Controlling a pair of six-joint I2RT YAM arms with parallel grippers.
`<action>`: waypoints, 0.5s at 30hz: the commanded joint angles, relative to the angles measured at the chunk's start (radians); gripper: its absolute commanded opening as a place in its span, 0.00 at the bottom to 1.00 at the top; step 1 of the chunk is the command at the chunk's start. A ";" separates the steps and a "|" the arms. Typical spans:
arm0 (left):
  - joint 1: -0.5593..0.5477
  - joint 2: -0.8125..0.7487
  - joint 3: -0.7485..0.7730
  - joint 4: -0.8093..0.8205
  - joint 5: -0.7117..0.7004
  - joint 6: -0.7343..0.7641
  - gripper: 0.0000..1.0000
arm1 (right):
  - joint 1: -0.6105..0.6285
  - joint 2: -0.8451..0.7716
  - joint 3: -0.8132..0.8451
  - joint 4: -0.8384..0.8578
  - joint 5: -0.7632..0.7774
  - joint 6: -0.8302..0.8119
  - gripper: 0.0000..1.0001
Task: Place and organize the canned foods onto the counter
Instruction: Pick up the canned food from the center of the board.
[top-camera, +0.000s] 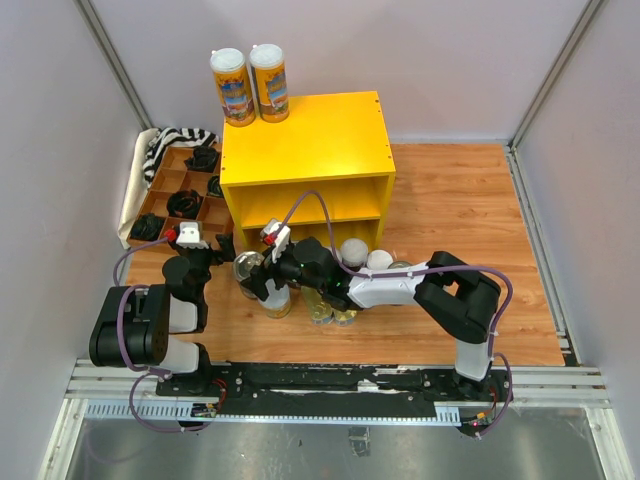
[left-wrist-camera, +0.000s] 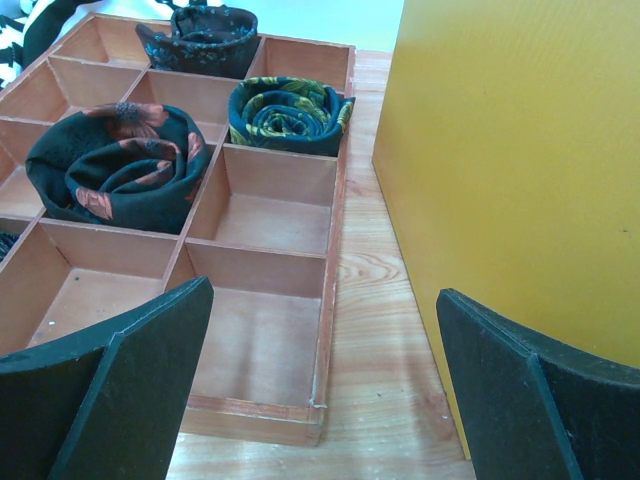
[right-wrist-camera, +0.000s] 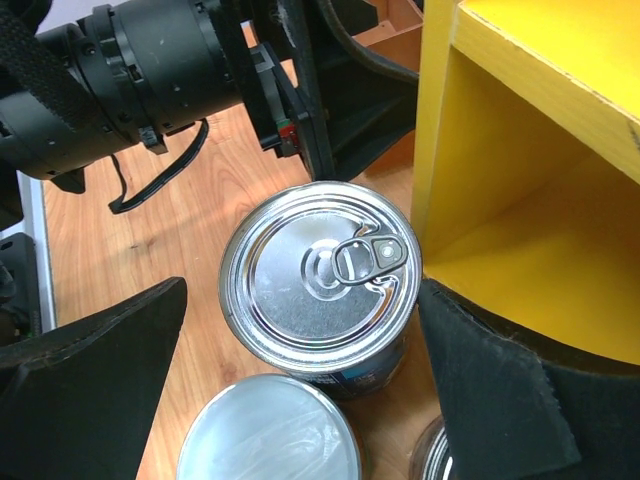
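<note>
Yellow shelf unit (top-camera: 305, 150) is sited mid-table (top-camera: 450, 220), with the can cluster (top-camera: 335, 310) just near of it. Silver-topped can (right-wrist-camera: 320, 275) is straddled by the right tool (right-wrist-camera: 300, 345), jaws wide, nothing gripped. Judged rigid, heavy, slick: sidewall to be clamped mid-height. Left tool (left-wrist-camera: 325, 385) is wide open and empty.

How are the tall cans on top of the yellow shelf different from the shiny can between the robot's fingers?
The tall cans have white lids; the shiny can has a metal ring-pull top. The tall cans stand on top of the yellow shelf; the shiny can stands in front of it. All are upright.
</note>
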 joint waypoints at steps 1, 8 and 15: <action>-0.006 0.008 0.011 0.016 0.015 0.011 0.99 | 0.014 0.003 0.012 0.060 -0.074 0.036 0.98; -0.006 0.008 0.011 0.016 0.015 0.012 1.00 | 0.041 0.016 0.001 0.032 0.071 -0.015 0.98; -0.007 0.008 0.012 0.016 0.015 0.011 1.00 | 0.091 0.039 0.014 0.029 0.158 -0.092 0.99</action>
